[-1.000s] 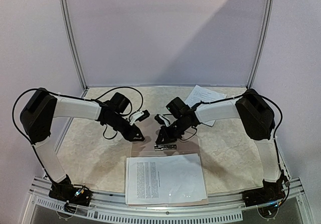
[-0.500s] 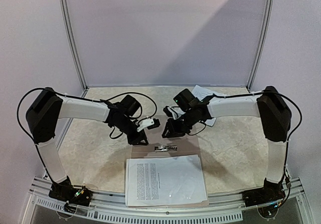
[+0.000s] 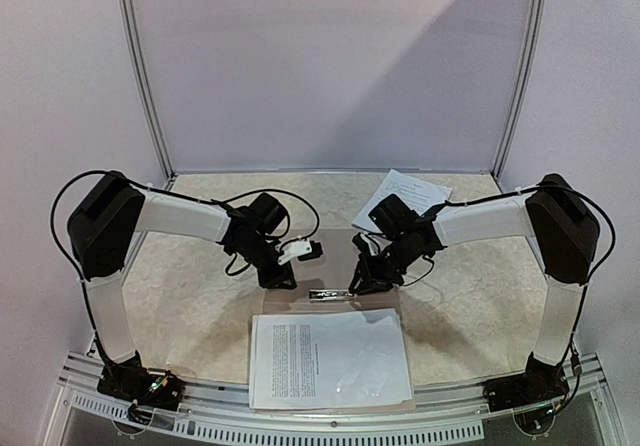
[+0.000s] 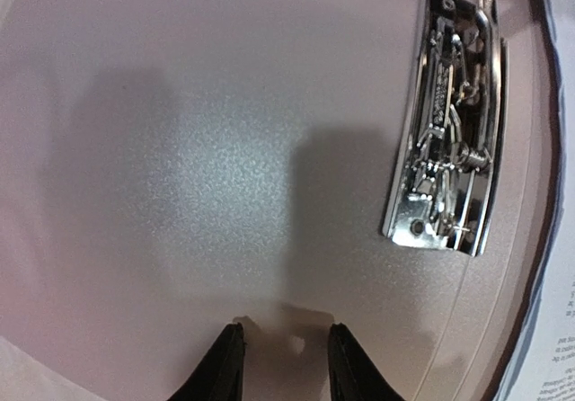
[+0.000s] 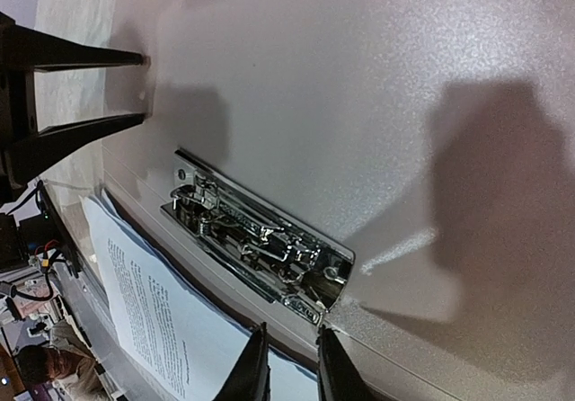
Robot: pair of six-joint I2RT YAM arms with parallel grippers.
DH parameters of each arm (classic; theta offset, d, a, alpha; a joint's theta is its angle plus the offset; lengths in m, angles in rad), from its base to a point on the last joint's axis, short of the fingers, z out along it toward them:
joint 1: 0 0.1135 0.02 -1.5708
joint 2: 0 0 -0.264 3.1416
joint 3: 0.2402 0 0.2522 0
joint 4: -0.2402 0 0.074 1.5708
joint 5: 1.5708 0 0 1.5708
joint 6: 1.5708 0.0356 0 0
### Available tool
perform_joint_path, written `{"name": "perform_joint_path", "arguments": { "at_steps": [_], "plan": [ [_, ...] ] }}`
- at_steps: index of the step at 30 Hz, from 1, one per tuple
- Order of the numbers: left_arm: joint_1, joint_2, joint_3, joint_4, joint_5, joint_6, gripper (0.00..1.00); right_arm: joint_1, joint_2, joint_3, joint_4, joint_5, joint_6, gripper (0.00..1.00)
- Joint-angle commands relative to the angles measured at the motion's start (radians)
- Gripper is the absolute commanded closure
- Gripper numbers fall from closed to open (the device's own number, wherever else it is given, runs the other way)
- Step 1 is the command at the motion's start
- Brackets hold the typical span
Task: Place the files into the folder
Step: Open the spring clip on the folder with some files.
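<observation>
The folder (image 3: 300,304) lies open on the table, its metal clip (image 3: 330,293) on the far flap. A stack of files (image 3: 328,358) rests on the near half. My left gripper (image 3: 280,280) hovers at the flap's left edge, and my right gripper (image 3: 359,287) at the clip's right end. In the left wrist view the left gripper (image 4: 286,365) is open over the bare flap (image 4: 225,167), with the clip (image 4: 446,140) ahead to its right. In the right wrist view the right gripper (image 5: 292,369) stands narrowly open beside the clip (image 5: 256,239), holding nothing, above the files (image 5: 153,311).
One more printed sheet (image 3: 410,194) lies at the back right of the marbled table (image 3: 180,296), behind the right arm. The metal frame rail (image 3: 300,421) runs along the near edge. The left gripper's fingers (image 5: 81,59) show in the right wrist view.
The right gripper rose off the clip, then came down just right of it. The left gripper shifted slightly right toward the flap. Both elbows swung to the right. The papers stayed put.
</observation>
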Motion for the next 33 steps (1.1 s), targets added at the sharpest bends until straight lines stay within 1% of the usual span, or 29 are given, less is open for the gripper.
{"name": "perform_joint_path", "arguments": {
  "at_steps": [1, 15, 19, 27, 33],
  "plan": [
    [-0.008, 0.059, -0.015, -0.035, -0.012, -0.008, 0.66, -0.004, 0.023, -0.011, 0.024, -0.034, 0.013, 0.84],
    [-0.026, 0.055, -0.042, -0.023, -0.016, -0.010, 0.66, -0.021, 0.069, -0.048, 0.053, -0.027, 0.019, 0.92],
    [-0.041, 0.058, -0.049, -0.016, -0.051, 0.004, 0.66, -0.039, 0.060, -0.075, 0.085, -0.036, 0.035, 0.94],
    [-0.067, 0.074, -0.066, -0.002, -0.101, 0.035, 0.66, -0.043, 0.078, -0.085, 0.092, -0.045, 0.040, 0.96],
    [-0.087, 0.097, -0.079, -0.001, -0.112, 0.062, 0.67, -0.043, 0.100, -0.090, 0.062, -0.001, 0.044, 0.98]
  ]
}}
